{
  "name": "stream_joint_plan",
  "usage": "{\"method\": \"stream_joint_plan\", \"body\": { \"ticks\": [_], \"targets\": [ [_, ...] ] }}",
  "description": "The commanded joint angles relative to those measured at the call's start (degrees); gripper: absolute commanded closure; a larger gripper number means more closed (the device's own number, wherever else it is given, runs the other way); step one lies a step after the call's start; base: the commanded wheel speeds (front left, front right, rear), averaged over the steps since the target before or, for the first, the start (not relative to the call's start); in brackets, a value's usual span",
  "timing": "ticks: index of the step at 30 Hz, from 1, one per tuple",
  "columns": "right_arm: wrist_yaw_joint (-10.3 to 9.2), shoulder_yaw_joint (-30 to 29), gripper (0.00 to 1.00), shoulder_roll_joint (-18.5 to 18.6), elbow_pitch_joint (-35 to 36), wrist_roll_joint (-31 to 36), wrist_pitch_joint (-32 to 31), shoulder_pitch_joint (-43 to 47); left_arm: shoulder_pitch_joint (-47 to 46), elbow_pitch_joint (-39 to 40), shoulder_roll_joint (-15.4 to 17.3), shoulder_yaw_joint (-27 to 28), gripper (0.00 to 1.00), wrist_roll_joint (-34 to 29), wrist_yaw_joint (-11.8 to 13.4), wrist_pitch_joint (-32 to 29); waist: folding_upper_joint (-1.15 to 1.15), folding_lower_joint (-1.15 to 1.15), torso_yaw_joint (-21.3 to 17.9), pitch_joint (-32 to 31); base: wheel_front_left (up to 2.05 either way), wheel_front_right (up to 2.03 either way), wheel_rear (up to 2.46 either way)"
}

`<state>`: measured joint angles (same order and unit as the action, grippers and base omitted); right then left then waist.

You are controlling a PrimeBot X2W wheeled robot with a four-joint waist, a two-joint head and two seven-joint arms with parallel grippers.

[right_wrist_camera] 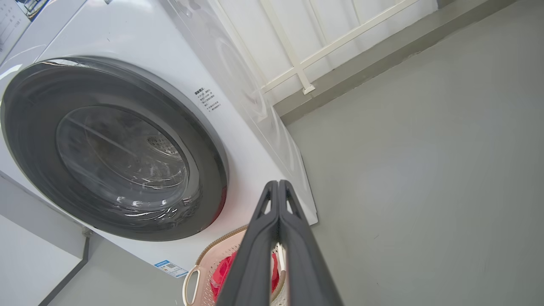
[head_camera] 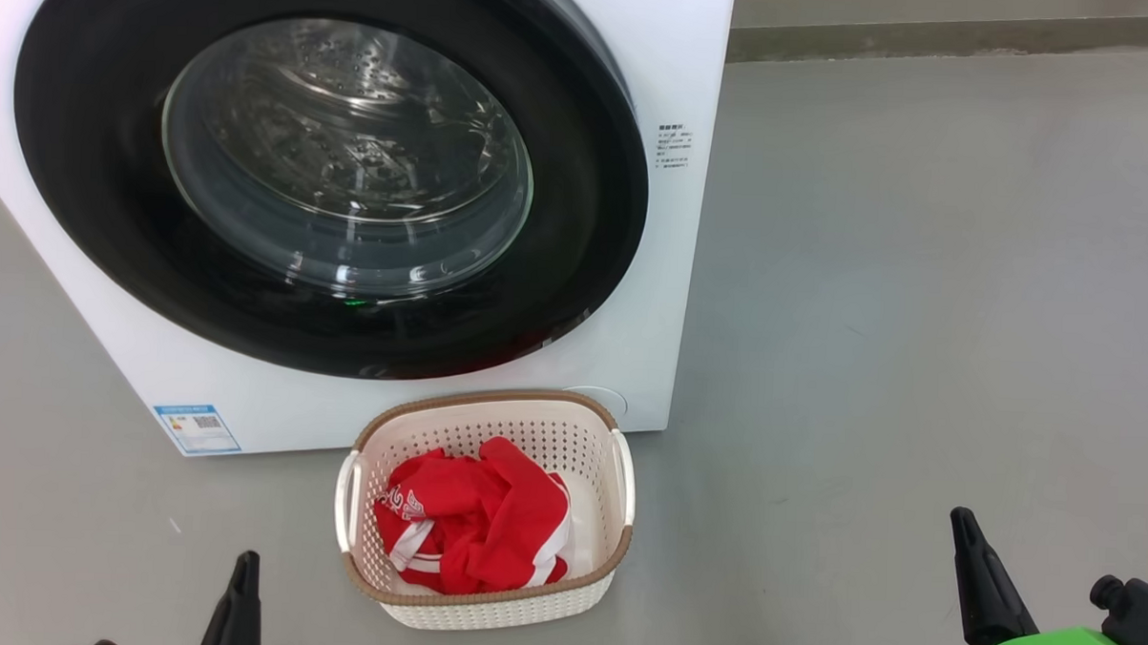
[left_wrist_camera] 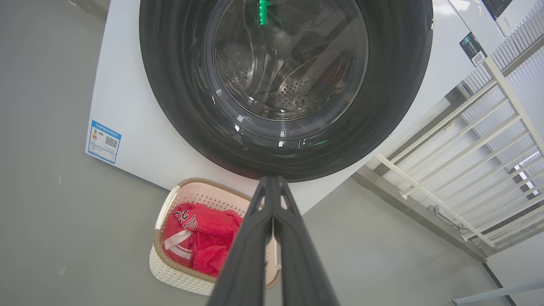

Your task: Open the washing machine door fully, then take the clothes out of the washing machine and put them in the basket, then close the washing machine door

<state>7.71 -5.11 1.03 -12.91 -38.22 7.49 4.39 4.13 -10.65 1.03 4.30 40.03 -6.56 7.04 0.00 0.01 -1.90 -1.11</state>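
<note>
The washing machine (head_camera: pixel 683 69) fills the upper left of the head view. The washing machine door (head_camera: pixel 83 153) lies shut and flush against its front, and the steel drum shows through the glass. On the floor right in front stands the basket (head_camera: pixel 495 397), with the red clothes (head_camera: pixel 477 515) bunched inside it. My left gripper (head_camera: pixel 247 561) is shut and empty at the lower left, short of the basket. My right gripper (head_camera: pixel 960 516) is shut and empty at the lower right, well to the basket's right. The left wrist view looks past the shut left gripper (left_wrist_camera: pixel 272 179) at the door (left_wrist_camera: pixel 178 85) and the clothes (left_wrist_camera: pixel 199 233).
Grey floor (head_camera: pixel 919 277) stretches wide to the right of the machine. A low wall base (head_camera: pixel 956 35) runs along the back. A white railing (left_wrist_camera: pixel 467 140) stands beside the machine. A blue label sticker (head_camera: pixel 196 429) sits low on the machine's front.
</note>
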Motion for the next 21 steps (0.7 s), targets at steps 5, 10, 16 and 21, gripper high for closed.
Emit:
{"method": "stream_joint_plan", "body": {
  "ticks": [5, 10, 16, 21],
  "targets": [
    [-0.08, -0.1, 1.0, 1.0, 1.1, -5.5, -1.2, -3.3, -3.3, 0.8, 0.9, 1.0, 1.0, 5.2, -0.4, -1.3, 0.0, -0.01, 0.2, 0.1, 0.0, 0.0, 0.0],
    [-0.09, -0.1, 1.0, 1.1, 0.9, -8.1, -1.9, -3.7, -3.7, 0.6, 1.0, 1.0, 1.0, 7.7, -0.4, -2.0, 0.0, -0.01, 0.3, 0.2, 0.0, 0.0, 0.0],
    [-0.1, -0.2, 1.0, 1.2, 0.8, -12.0, -2.9, -4.2, -4.3, 0.2, 1.0, 1.1, 1.0, 11.5, -0.4, -3.0, 0.0, -0.01, 0.4, 0.3, 0.0, 0.0, 0.0],
    [-0.11, -0.3, 1.0, 1.2, 0.6, -15.3, -3.7, -4.7, -4.7, -0.1, 1.1, 1.2, 1.0, 14.7, -0.5, -3.8, 0.0, -0.01, 0.5, 0.3, 0.0, 0.0, 0.0]
  ]
}}
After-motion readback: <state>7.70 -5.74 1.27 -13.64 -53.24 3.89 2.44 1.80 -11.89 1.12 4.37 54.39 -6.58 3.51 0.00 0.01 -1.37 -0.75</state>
